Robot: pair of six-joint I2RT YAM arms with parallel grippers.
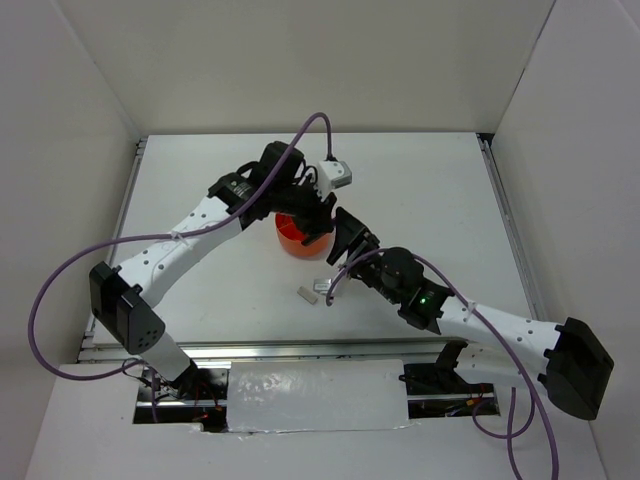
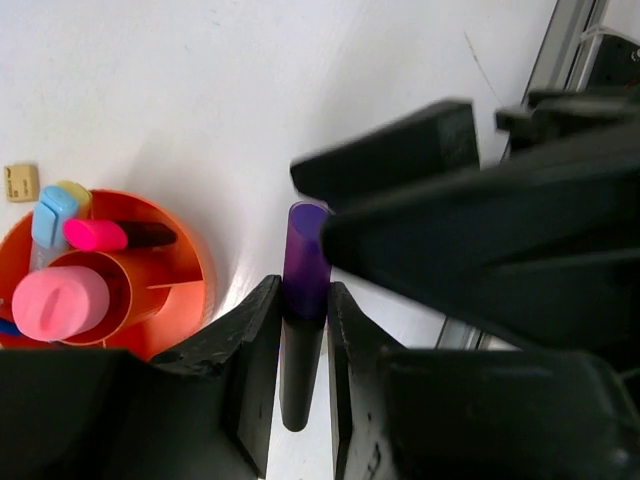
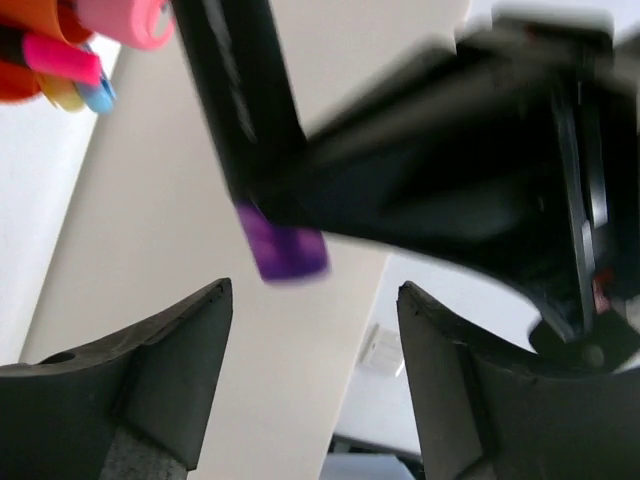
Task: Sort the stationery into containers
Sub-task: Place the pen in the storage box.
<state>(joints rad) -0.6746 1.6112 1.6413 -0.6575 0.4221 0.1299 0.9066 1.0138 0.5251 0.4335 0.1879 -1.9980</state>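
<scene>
The left wrist view shows what overhead hides: the orange organizer [image 2: 195, 265], pink cylinder [image 2: 55, 300] in its cup, and beside it the left gripper [image 2: 303, 300] clamped on the purple-black marker [image 2: 305, 250]; overhead, both arms stretch inward, meeting above the organizer; the right gripper [image 3: 315, 300] has jaws apart, the marker's purple end just beyond them

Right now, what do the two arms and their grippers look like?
Both the left arm and right arm have white link shells with black joint housings. A purple cable loops along each. The left gripper and right gripper have black, wedge-shaped fingers. A green light glows on the right arm.
</scene>
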